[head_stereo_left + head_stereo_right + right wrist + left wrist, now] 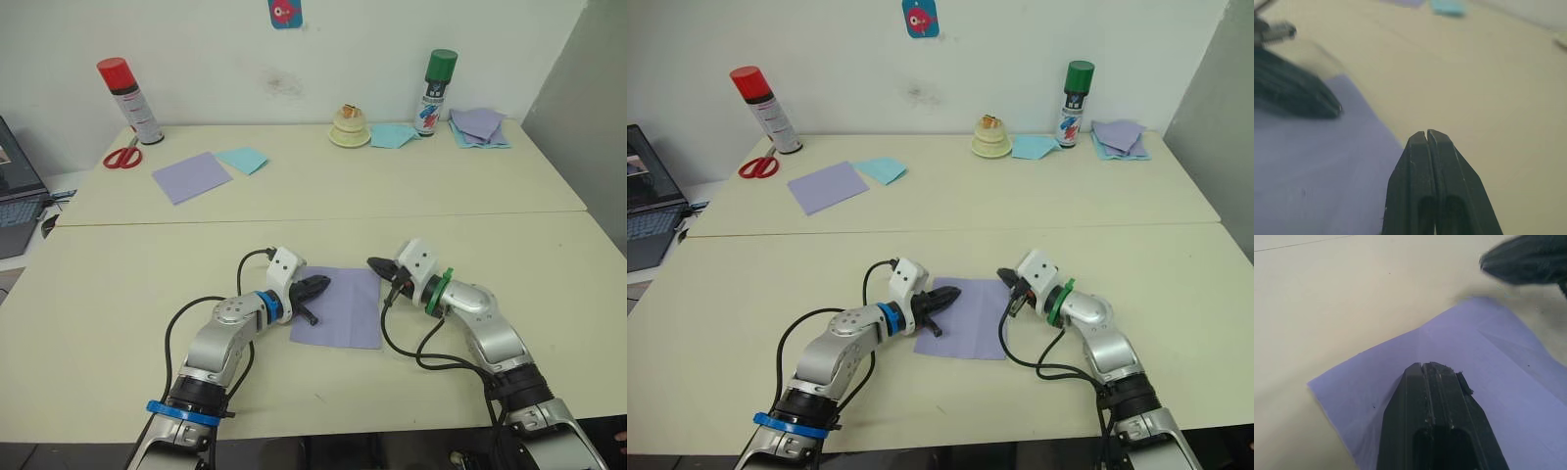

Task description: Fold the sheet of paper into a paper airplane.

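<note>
The sheet of paper (343, 305) lies flat on the near table, lavender with faint crease lines (1484, 357). My left gripper (321, 285) is shut and rests over the sheet's left edge, fingers pointing right. My right gripper (376, 264) is shut too and hovers at the sheet's upper right corner, pointing left. In the left wrist view the shut fingers (1430, 377) sit over the paper, with the other gripper's tip (1528, 259) beyond. The right wrist view has its shut fingers (1427, 142) beside the paper's edge. Nothing is held by either gripper.
On the far table lie a smooth lavender square (191, 176), a pale blue sheet (241, 159), red scissors (122, 156), a red-capped spray can (129, 100), a green-capped can (433, 91), a small stacked dish (349, 126) and more paper sheets (478, 126). A laptop (15, 186) stands at far left.
</note>
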You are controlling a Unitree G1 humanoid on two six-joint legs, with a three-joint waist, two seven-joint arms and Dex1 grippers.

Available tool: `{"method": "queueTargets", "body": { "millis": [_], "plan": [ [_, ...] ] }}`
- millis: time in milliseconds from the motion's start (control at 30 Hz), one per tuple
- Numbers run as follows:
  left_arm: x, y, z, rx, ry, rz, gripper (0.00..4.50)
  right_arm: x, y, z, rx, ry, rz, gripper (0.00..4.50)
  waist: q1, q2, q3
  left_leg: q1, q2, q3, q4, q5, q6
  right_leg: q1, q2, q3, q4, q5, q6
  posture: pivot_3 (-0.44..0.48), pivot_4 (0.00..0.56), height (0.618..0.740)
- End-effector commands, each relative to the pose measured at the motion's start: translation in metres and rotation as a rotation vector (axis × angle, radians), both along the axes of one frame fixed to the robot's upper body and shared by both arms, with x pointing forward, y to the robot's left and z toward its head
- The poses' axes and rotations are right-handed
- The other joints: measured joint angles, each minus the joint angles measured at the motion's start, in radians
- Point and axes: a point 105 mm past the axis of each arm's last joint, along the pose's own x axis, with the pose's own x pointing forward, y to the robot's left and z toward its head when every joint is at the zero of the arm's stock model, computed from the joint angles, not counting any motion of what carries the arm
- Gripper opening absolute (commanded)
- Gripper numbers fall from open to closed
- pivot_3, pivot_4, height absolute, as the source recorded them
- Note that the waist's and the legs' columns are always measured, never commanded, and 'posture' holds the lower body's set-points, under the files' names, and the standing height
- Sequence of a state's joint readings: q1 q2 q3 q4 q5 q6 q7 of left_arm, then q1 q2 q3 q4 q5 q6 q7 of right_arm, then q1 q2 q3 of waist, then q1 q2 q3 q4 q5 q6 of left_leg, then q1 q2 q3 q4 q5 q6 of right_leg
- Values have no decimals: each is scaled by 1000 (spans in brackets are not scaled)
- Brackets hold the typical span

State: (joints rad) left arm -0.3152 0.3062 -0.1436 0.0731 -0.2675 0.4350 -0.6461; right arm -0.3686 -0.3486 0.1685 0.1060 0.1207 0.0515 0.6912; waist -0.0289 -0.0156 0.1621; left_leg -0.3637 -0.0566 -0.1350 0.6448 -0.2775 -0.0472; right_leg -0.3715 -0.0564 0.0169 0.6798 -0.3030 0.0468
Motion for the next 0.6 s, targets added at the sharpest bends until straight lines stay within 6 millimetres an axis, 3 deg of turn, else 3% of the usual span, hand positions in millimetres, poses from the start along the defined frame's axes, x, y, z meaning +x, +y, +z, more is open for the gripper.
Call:
{"method": "queueTargets", "body": {
  "millis": [33, 133, 400, 600],
  "plan": [
    [-2, 5, -7, 56, 9, 6, 0, -14, 15, 35, 72, -103, 117, 23, 0, 0, 0, 0, 0, 0, 0, 0, 0, 0, 0, 0, 0, 0, 0, 0, 150, 740],
    [-4, 3, -10, 78, 9, -10, 0, -21, 24, 23, 8, -63, 173, 23, 0, 0, 0, 0, 0, 0, 0, 0, 0, 0, 0, 0, 0, 0, 0, 0, 150, 740],
    [0, 5, -4, 77, 13, 6, 0, -28, 25, -43, -300, 116, 214, 23, 0, 0, 0, 0, 0, 0, -1, 0, 0, 0, 0, 0, 0, 0, 0, 0, 150, 740],
    [25, 33, 13, 52, 9, 174, 0, -26, 15, -62, -417, 157, 208, 23, -1, 0, 0, 0, 0, -1, 0, 0, 0, 0, 0, -1, 0, 0, 0, 0, 150, 740]
  ]
}}
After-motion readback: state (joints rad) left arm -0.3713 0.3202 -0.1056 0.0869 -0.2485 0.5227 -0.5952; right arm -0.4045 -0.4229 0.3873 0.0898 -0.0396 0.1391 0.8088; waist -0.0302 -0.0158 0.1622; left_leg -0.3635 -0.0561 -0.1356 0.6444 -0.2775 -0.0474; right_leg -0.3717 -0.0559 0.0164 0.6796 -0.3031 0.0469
